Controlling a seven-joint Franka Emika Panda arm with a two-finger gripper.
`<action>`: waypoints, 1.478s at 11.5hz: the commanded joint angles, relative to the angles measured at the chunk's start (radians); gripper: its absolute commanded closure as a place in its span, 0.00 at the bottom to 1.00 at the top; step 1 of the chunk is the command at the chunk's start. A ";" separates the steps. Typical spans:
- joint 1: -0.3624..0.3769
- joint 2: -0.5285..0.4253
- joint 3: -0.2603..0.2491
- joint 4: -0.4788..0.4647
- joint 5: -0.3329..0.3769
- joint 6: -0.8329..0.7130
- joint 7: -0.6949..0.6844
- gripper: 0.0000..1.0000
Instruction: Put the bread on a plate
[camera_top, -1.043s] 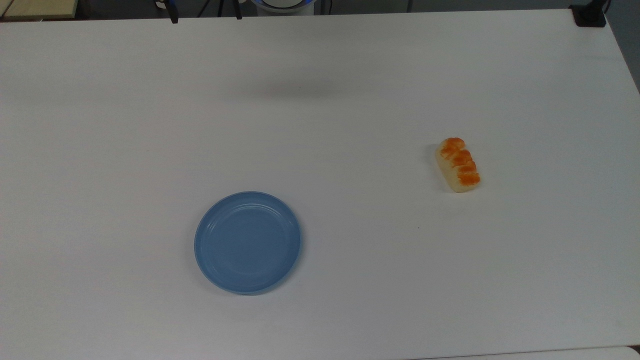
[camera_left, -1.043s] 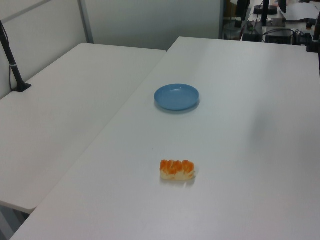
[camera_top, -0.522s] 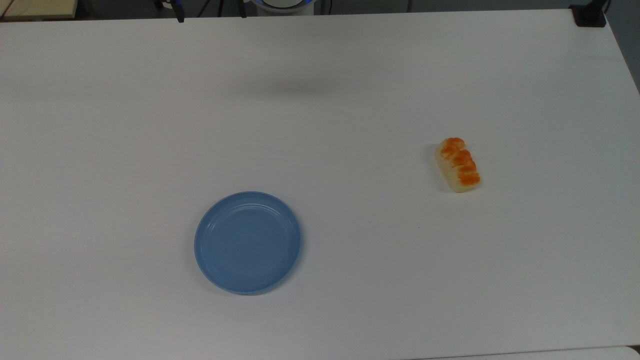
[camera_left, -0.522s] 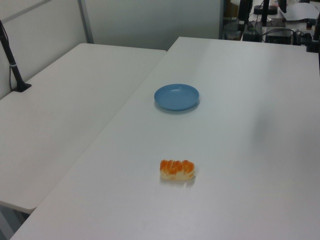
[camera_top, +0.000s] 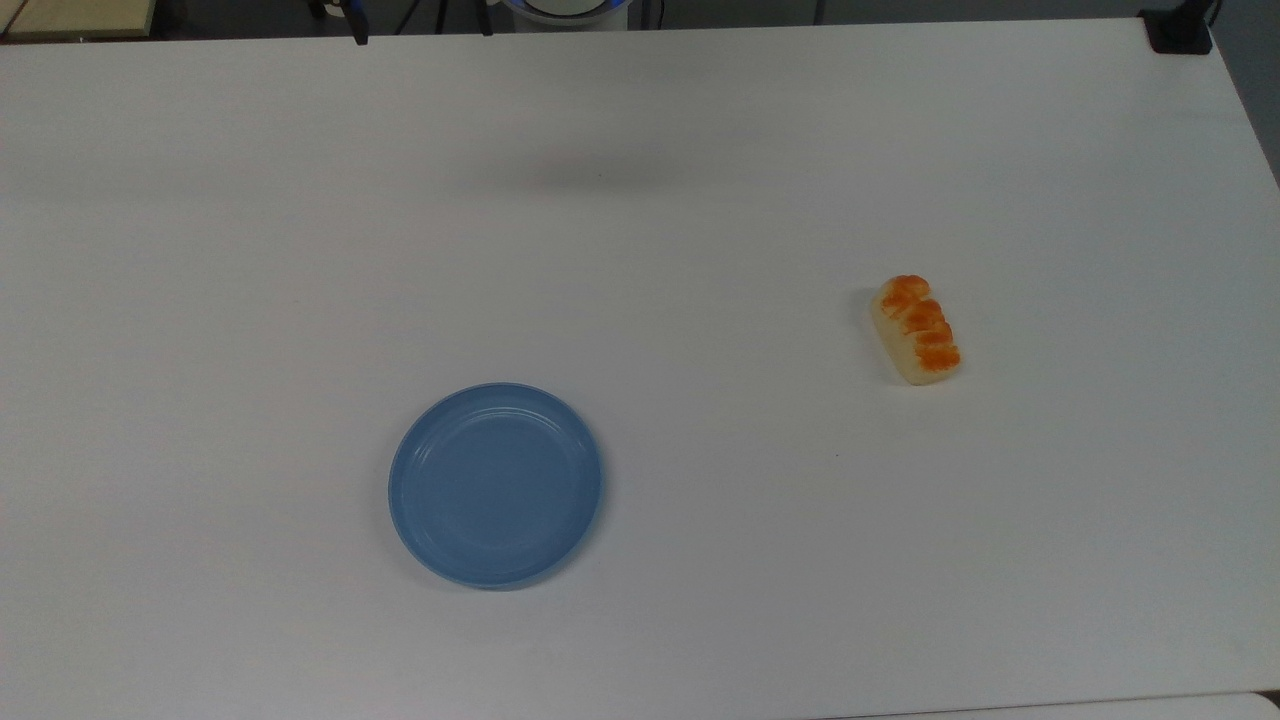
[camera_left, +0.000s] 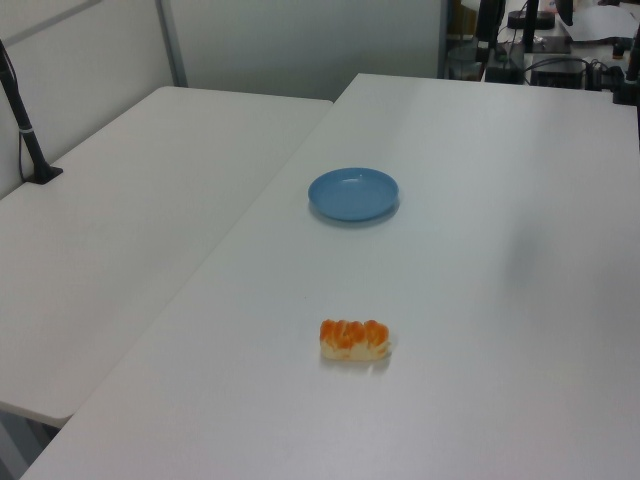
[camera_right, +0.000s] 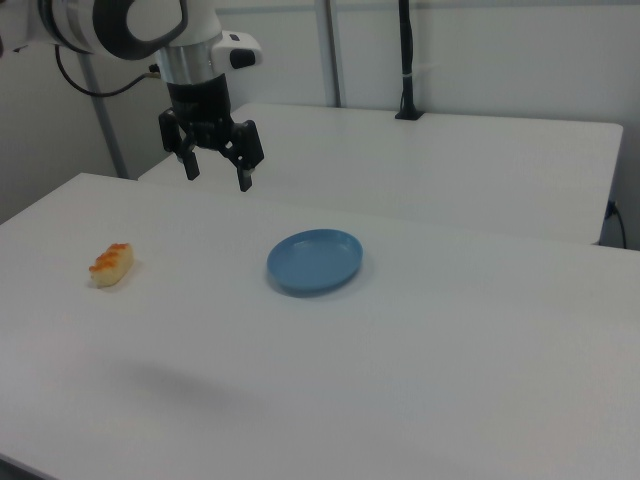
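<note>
My end effector (camera_right: 216, 169) hangs high in the air above the counter (camera_right: 420, 340), and its two black fingers (camera_right: 244, 176) are spread apart with nothing between them. In the right view it sits up and to the left of the plate (camera_right: 314, 261), well apart from it.

Not much has changed from the earlier pictures. The plate and the bread lie just where they were. In the top view, the little dark tips at the top edge have slid a tiny bit to the right since a second ago, and since half a second ago they have stayed put.

I can read no words or labels on anything.

The plate (camera_top: 496, 485) is round and blue and it has nothing in it. It lies flat on the white counter (camera_top: 700, 620).

The bread (camera_top: 916, 329) lies on the counter, well apart from the plate. In the top view it is far to the plate's right and a bit higher up. In the left view the bread (camera_left: 354, 340) is below the plate (camera_left: 353, 194), nearer the camera. In the right view the bread (camera_right: 111, 264) is far to the plate's left. Its orange top faces up.
</note>
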 joint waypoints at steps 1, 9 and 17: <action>0.010 -0.034 -0.011 -0.029 -0.003 -0.007 0.020 0.00; 0.156 0.023 -0.002 -0.057 -0.001 0.059 0.240 0.00; 0.436 0.234 0.021 0.006 -0.013 0.191 0.436 0.00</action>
